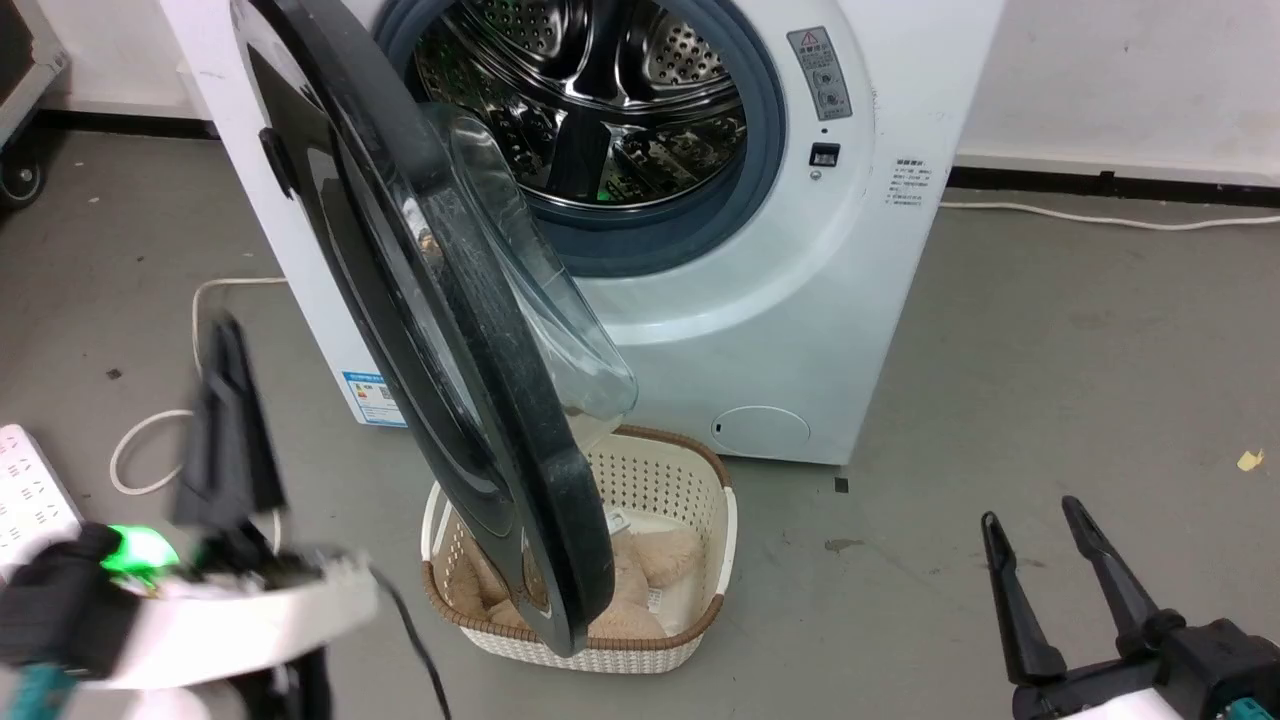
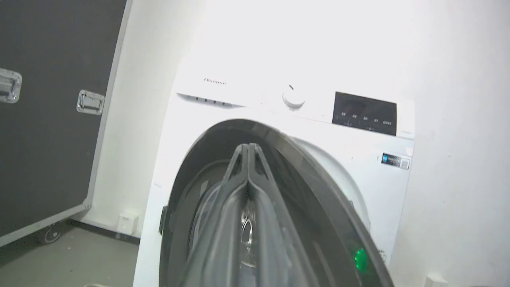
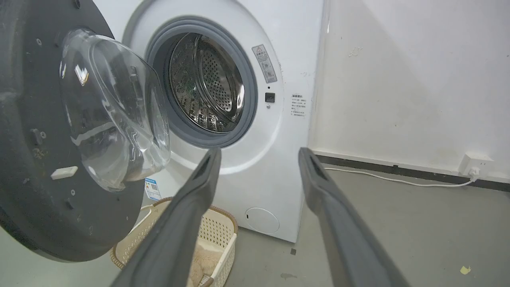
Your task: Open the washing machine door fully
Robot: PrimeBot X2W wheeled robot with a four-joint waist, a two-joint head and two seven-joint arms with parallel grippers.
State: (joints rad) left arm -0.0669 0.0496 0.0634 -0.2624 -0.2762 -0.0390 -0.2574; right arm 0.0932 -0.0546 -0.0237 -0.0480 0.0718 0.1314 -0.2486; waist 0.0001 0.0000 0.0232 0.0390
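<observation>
The washing machine [image 1: 800, 330] stands with its steel drum [image 1: 600, 110] exposed. Its black round door [image 1: 500, 380] is swung out towards me, nearly edge-on, the clear glass bowl [image 1: 530, 270] facing the drum. My left gripper [image 1: 225, 335] is blurred at the lower left, on the door's outer side and apart from it. In the left wrist view its fingers [image 2: 248, 148] are pressed together, holding nothing, before the door's glossy face [image 2: 310, 191]. My right gripper [image 1: 1050, 515] is open low at the right. It [image 3: 259, 155] points at the machine front, the door's inner face [image 3: 32, 119] to its left.
A cream basket [image 1: 650, 480] with beige plush items sits on the floor under the door's lower edge. A white cable [image 1: 150, 440] and a power strip [image 1: 30, 490] lie at the left. A black flight case [image 2: 48, 119] stands left of the machine. Grey floor spreads to the right.
</observation>
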